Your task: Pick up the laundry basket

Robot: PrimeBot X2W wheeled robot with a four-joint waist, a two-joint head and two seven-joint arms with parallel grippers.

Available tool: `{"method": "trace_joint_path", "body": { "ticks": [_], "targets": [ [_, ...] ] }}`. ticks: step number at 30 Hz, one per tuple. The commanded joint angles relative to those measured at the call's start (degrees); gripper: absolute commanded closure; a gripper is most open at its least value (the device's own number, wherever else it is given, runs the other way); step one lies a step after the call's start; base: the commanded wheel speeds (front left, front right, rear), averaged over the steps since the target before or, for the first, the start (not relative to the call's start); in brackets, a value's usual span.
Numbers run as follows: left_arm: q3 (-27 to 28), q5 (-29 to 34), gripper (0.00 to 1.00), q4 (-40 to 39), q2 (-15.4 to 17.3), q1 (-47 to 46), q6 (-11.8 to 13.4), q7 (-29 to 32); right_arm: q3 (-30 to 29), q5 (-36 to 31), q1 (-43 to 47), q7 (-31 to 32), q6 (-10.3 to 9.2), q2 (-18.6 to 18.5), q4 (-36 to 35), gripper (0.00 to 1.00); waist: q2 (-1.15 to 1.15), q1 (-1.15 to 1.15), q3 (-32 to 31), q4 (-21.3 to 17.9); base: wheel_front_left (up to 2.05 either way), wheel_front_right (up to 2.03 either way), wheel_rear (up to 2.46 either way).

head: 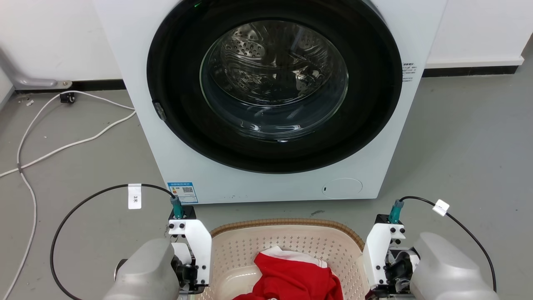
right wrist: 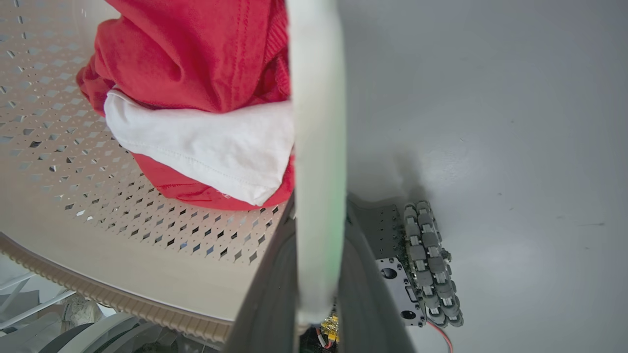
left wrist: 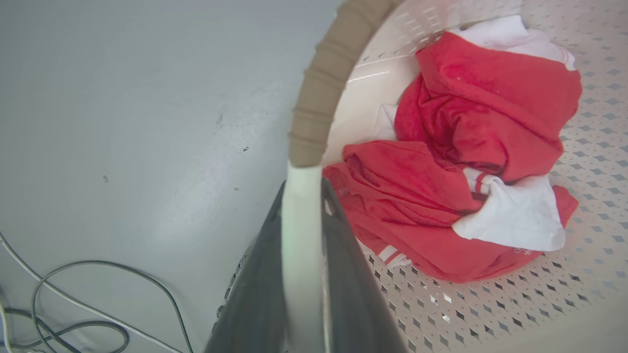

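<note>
The cream perforated plastic laundry basket (head: 266, 246) w/ brown woven-look rim stands low in front of the white front-load washer (head: 266, 185), btw. the two arms, over the grey floor (head: 458, 146). Inside lies a crumpled red-and-white garment (left wrist: 466, 122), so the load is light but can slide.

The left end effector (left wrist: 303, 189) is closed on the basket's white side handle (left wrist: 300, 235): one dark finger on each side of the bar, both touching it. The right end effector (right wrist: 319, 206) grips the opposite white handle (right wrist: 316, 122) the same way. Holding both handles makes sense, i.e. the basket is wide and thin-walled, and a one-side grip would prob. tip it and spill the cloth.

Step in hand, in my judgement: the grasp is done and the lift is next. Whether the bottom is already off the floor, I cannot tell. The next move needs both arms to rise together, level, and clear of the washer front. An uneven rise could let a smooth handle slip thru the fingers.
</note>
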Motion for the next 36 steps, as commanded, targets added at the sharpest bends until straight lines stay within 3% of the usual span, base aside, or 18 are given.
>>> {"method": "trace_joint_path", "body": {
  "ticks": [1, 36],
  "targets": [
    [-0.1, -0.5, 1.00, -0.1, -0.4, 0.7, -0.5, 0.0, 0.1, 0.4, -0.1, 0.0, 0.17, 0.4, -0.3, 1.00, 0.00, 0.00, 0.0, 0.0, 0.00, 0.00, 0.00],
    [-0.9, -1.5, 1.00, -0.2, -0.2, 1.2, -0.4, -0.8, 2.6, 3.0, 0.0, -1.3, 0.18, 0.5, -0.2, 1.00, 0.00, 0.00, 0.2, 0.0, 0.00, 0.00, 0.00]
  ]
}}
